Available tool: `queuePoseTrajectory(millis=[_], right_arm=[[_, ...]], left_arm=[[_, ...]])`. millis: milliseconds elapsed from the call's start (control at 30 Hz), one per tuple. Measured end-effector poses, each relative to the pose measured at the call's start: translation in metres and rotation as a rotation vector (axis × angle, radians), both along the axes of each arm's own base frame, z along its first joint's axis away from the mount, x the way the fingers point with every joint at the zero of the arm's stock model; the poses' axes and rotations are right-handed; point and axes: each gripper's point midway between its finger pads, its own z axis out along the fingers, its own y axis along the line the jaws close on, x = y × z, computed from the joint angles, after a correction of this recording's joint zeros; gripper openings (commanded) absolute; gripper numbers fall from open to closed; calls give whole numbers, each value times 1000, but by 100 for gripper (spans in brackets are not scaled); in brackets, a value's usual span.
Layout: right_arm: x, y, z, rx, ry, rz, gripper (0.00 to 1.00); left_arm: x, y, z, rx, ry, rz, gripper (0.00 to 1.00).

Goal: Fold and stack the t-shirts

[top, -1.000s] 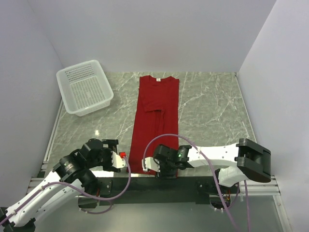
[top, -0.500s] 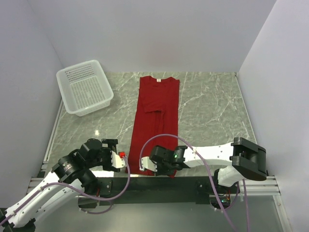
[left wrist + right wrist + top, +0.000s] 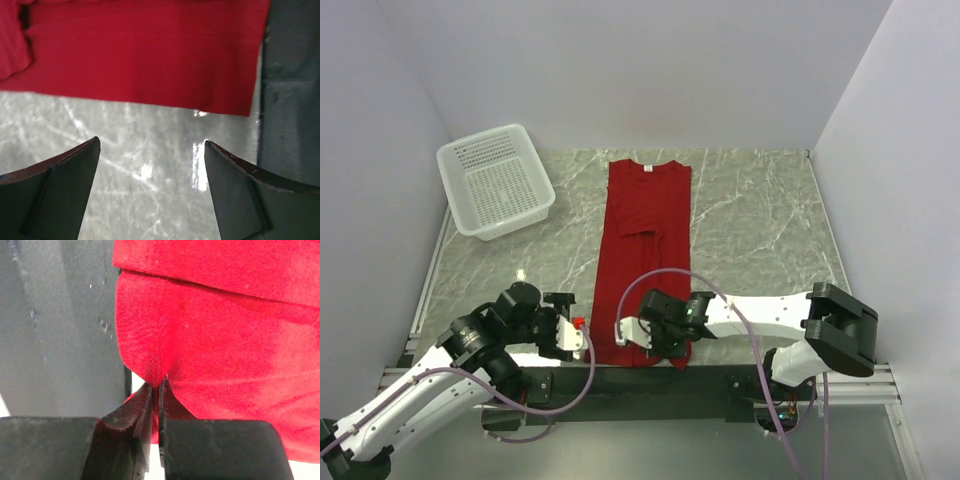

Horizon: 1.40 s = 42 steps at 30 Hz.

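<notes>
Lifting the near hem up toward the collar looks like the step in hand, judging by the layout. The t-shirt (image 3: pixel 645 240) lies as a long narrow strip down the middle of the table (image 3: pixel 760 230). Its collar is at the far end and its hem at the near edge by the arm bases. The white basket (image 3: pixel 455 160) sits well apart, far left.

Doing it well:
- Hold the hem at two points before any lift, or the strip will likely skew.
- Take all layers in the pinch, not the top one only.
- Carry the hem over in a low arc, keeping both ends level.
- Lay the edge square on the collar end, then release.

Right gripper (image 3: pixel 158 386) — jaws clenched on a tuck of red cloth at the hem, with the fabric puckered up between the fingertips.

Left gripper (image 3: pixel 151 150) — jaws spread wide, grasping nothing. It hangs over bare marble just beside the hem's left corner, and the wrist view shows no contact with the cloth.
</notes>
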Motion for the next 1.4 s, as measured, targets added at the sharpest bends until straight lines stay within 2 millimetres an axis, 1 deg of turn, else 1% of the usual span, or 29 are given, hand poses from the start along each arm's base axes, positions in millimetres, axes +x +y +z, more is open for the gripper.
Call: queuePoseTrajectory(millis=[67,300,433,533,667,767,1000,1400], right_arm=[[3,-4,3,7,40,-18,0],[9,-6,16,63,137,-63,0],[8,-6,18,77,169,-66,0],[6,-6,19,83,189,-68,0],[8,-7,21,94,209,-80,0],[12,-6,25,109,224,-96,0],[23,-4,34,147,250,-138,0],[24,0,41,176,282,-152,0]], left_arm=[[-2,-6,-2,-4,22,-26,88],[-12,-31,-5,-40,91,-136,87],[-18,-45,-10,-45,133,-196,85],[-23,-54,-14,-41,151,-239,80],[-28,-65,-14,-54,155,-274,80],[-29,-68,-16,-65,153,-281,80],[-33,-74,-26,-76,175,-282,77],[-45,-88,-43,-59,238,-295,73]])
